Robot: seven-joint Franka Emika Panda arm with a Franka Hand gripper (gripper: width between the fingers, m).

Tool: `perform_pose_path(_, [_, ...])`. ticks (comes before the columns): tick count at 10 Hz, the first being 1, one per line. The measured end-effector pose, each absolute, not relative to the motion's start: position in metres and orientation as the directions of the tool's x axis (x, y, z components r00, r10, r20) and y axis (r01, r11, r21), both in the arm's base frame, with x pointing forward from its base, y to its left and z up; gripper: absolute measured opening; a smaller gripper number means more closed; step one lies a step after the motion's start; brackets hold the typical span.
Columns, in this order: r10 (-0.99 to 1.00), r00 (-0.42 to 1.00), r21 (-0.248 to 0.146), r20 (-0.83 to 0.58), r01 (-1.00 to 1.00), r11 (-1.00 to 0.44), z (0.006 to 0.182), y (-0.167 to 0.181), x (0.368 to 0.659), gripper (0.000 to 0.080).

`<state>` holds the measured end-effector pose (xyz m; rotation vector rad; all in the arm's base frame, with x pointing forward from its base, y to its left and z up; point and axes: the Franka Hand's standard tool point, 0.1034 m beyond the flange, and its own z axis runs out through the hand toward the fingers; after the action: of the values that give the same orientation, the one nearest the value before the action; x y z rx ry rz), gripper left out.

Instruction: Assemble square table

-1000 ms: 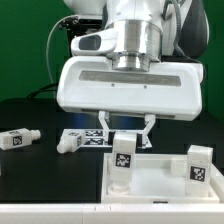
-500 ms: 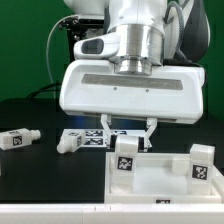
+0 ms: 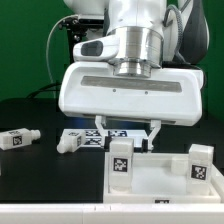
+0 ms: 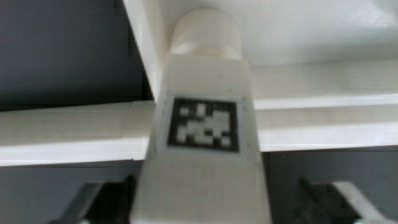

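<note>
The white square panel [image 3: 150, 182] lies at the front of the table. One white leg [image 3: 121, 160] with a tag stands upright on its corner on the exterior view's left. A second leg [image 3: 200, 165] stands at the corner on the exterior view's right. My gripper [image 3: 126, 131] hangs right above the first leg, open, with its fingertips [image 3: 153, 130] spread to either side of the leg's top. In the wrist view the leg [image 4: 210, 90] fills the middle over the panel [image 4: 71, 125], and a dark gap separates it from the right finger.
Two loose white legs [image 3: 15, 139] [image 3: 70, 141] lie on the black table at the exterior view's left. The marker board [image 3: 92, 135] lies behind the panel, partly hidden by the gripper.
The jaws have spread apart and let go of the upright leg, which stays standing on the panel. The hand has barely moved.
</note>
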<state>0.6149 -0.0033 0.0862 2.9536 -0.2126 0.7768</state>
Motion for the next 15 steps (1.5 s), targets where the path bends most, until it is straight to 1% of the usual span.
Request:
perform_pose_path(1, [-0.113, 0.862, 0.042, 0.494, -0.154, -0.987, 0.086, -0.003, 0.615, 0.0534])
perform_pose_path(2, [-0.114, 0.862, 0.042, 0.494, -0.154, -0.987, 0.086, -0.003, 0.615, 0.0626])
perform_pose_path(3, [-0.124, 0.876, 0.038, 0.466, -0.160, -0.986, 0.086, -0.007, 0.614, 0.0642])
perform_pose_path(5, [-0.156, 0.888, 0.022, 0.433, -0.183, -0.983, 0.094, -0.016, 0.619, 0.0642])
perform_pose_path(6, [-0.183, 0.928, 0.007, 0.324, -0.195, -0.981, 0.088, -0.013, 0.616, 0.0648])
perform_pose_path(7, [-0.205, 0.952, -0.006, 0.229, -0.209, -0.978, 0.089, -0.012, 0.618, 0.0649])
perform_pose_path(8, [-0.226, 0.960, -0.015, 0.165, -0.227, -0.974, 0.090, -0.010, 0.620, 0.0649])
perform_pose_path(10, [-0.249, 0.968, -0.019, 0.040, -0.249, -0.968, 0.086, -0.004, 0.615, 0.0649])
perform_pose_path(11, [-0.254, 0.967, -0.019, 0.018, -0.254, -0.967, 0.086, -0.007, 0.617, 0.0649])
perform_pose_path(13, [-0.261, 0.965, -0.018, 0.027, -0.260, -0.965, 0.085, -0.007, 0.617, 0.0649])
perform_pose_path(14, [-0.264, 0.964, -0.018, 0.026, -0.263, -0.965, 0.085, -0.007, 0.617, 0.0545])
perform_pose_path(15, [-0.324, 0.946, -0.020, 0.025, -0.324, -0.946, 0.084, -0.007, 0.617, 0.0409])
